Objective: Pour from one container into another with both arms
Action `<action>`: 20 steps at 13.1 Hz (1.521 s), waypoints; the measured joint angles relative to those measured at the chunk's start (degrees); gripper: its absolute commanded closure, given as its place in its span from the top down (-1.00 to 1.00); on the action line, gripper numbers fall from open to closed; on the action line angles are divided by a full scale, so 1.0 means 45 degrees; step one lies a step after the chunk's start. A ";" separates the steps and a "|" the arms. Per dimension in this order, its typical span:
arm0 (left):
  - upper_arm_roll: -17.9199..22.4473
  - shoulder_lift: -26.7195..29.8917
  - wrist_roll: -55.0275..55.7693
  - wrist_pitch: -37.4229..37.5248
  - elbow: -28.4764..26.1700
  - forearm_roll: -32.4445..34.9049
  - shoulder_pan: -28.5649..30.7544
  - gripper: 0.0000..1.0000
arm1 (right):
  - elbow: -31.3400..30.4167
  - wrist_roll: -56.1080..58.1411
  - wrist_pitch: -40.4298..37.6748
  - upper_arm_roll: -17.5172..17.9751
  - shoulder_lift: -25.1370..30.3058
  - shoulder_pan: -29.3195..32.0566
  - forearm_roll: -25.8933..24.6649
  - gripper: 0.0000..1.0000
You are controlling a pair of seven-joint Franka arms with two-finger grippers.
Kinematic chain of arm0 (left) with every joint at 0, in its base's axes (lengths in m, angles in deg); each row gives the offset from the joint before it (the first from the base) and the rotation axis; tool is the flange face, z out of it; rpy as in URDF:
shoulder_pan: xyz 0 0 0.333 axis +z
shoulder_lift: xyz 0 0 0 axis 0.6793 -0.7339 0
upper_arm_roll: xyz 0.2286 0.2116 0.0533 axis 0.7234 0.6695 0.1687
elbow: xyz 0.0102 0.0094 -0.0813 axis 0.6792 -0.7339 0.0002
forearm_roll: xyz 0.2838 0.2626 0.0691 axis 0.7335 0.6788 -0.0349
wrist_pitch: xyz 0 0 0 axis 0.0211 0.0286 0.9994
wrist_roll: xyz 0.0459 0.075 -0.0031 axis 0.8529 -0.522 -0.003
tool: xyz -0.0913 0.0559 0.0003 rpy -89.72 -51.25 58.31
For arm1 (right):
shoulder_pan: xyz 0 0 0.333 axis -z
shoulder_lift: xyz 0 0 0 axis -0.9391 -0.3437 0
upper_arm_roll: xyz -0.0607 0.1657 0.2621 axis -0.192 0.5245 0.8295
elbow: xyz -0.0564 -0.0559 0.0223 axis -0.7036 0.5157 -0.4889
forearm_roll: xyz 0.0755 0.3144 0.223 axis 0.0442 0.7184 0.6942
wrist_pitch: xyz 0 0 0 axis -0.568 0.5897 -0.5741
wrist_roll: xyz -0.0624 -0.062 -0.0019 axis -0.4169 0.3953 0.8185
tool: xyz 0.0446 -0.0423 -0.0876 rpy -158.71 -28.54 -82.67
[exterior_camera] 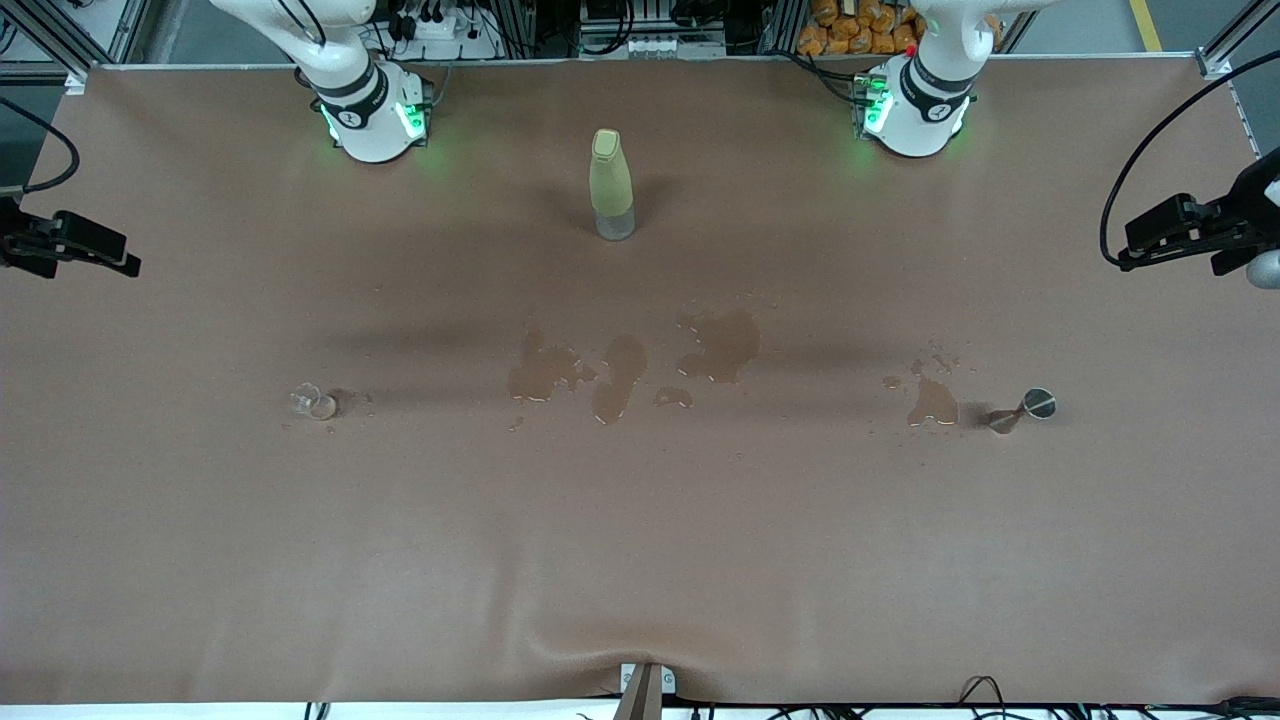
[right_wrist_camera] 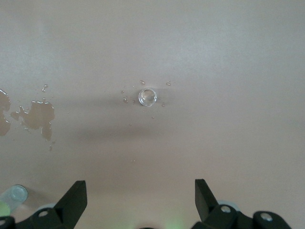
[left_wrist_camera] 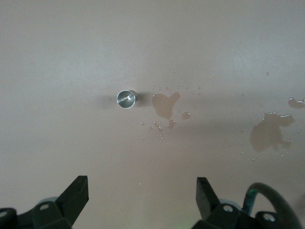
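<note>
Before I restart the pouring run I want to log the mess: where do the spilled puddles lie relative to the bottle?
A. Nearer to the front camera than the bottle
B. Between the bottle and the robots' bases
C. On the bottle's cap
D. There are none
A: the puddles spread across the table lower in the front view than the upright bottle, so nearer to that camera, between the small glass and the metal cup.

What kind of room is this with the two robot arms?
It looks like a robot lab or test workshop. A big brown table sits inside a metal frame, with open robot grippers over it at both ends. Cables and power strips run along the edge by the robot bases. Water puddles suggest repeated pouring practice.
</note>
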 measured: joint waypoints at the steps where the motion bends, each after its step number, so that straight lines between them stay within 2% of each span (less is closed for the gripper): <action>1: 0.0000 0.0000 0.0000 -0.0009 -0.0003 0.0000 0.0001 1.00 | 0.0000 0.0000 0.0000 0.0004 0.0000 0.0000 -0.0004 1.00; 9: 0.0065 -0.0003 -0.0023 -0.0190 -0.0032 0.0000 0.0219 1.00 | -0.0002 0.0000 0.0000 0.0002 0.0000 0.0002 -0.0024 1.00; 15: 0.0080 -0.0131 -0.0935 -0.0207 -0.0030 0.0000 0.0558 1.00 | 0.0125 0.0000 0.0068 -0.0035 0.0001 0.0061 -0.0149 1.00; 20: 0.0113 -0.0665 -0.3224 -0.0344 0.0416 -0.0007 0.1663 1.00 | 0.0365 0.0000 0.0076 -0.0109 0.0000 0.0098 -0.0240 1.00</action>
